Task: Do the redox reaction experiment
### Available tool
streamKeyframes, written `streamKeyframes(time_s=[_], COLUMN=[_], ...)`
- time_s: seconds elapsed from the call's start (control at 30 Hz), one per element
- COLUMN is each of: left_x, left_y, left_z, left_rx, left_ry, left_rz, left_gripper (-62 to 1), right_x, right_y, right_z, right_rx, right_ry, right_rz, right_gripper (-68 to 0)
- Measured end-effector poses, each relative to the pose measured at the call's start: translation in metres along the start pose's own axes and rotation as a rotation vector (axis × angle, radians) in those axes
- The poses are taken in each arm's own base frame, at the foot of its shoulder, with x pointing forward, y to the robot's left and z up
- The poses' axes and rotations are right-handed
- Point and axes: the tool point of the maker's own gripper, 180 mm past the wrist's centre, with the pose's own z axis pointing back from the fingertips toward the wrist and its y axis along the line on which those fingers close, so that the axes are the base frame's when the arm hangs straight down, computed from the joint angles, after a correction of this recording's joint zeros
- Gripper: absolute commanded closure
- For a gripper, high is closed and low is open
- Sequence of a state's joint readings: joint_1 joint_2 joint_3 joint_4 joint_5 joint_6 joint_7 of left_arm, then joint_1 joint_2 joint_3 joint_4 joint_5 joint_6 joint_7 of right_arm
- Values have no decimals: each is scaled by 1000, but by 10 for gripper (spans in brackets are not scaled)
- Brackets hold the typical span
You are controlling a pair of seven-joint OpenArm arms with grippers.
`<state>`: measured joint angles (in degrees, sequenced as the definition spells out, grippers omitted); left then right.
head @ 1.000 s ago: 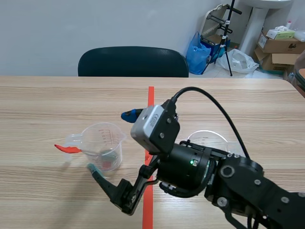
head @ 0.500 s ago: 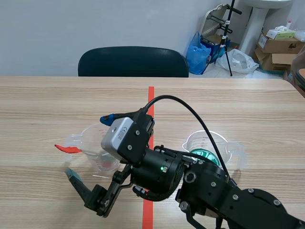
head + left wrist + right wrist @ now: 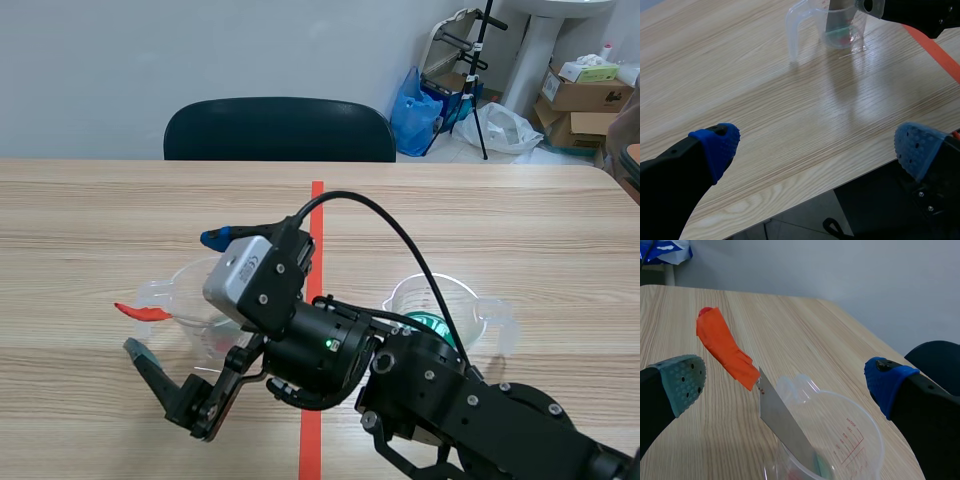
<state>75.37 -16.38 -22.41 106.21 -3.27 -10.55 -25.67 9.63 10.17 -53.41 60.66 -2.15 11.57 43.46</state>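
"Metal strip (image 3: 782,425), then: where is it, and what is closest to us?"

"Closest is the left tool (image 3: 819,147), hanging over the near edge of the bench (image 3: 740,75), its blue pads spread wide with nothing between them. Beyond it, the right tool (image 3: 786,381) has reached across the red tape line. It is also fully open and empty, one pad on each side of the clear measuring cup (image 3: 852,440). The strip leans inside that cup. Its lower end is down in something reddish and green that I cannot identify, and its orange taped end (image 3: 722,347) sticks out past the rim on the handle side."

"How will the strip handle?"

"I judge it thin, stiff and light. The bare metal looks slick, so the pads could slip on it. The tape should give better grip, and it lies clear of the cup wall, so that is where I would take hold, closing across the flat faces."

"Any risks?"

"The cup is light plastic. If the strip levers against the rim, the cup may tip or skid, so a straight lift along the strip's lean looks safest."

"And further off?"

"A second beaker (image 3: 450,300) with something green in it stands on the other side of the tape line, partly hidden behind the right arm. A dark chair (image 3: 280,128) stands at the far edge of the bench."
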Motion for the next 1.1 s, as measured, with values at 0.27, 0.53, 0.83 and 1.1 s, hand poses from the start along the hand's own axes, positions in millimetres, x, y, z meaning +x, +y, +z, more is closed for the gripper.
streamKeyframes(time_s=[0.27,0.53,0.83,1.1], left_x=[6,6,7,7], left_y=[0,0,0,1], left_z=[0,0,0,0], left_rx=[0,0,2,3], left_ry=[-35,-35,-37,-37], left_rz=[0,0,4,6], left_gripper=[-623,-623,-623,-623], right_x=[0,1,13,8], right_y=[-4,-4,-6,-6], right_z=[0,0,7,7], right_rx=[-24,-24,-19,-18], right_ry=[0,-7,-78,-53], right_rz=[17,18,24,24], right_gripper=[-476,-228,-76,-21])
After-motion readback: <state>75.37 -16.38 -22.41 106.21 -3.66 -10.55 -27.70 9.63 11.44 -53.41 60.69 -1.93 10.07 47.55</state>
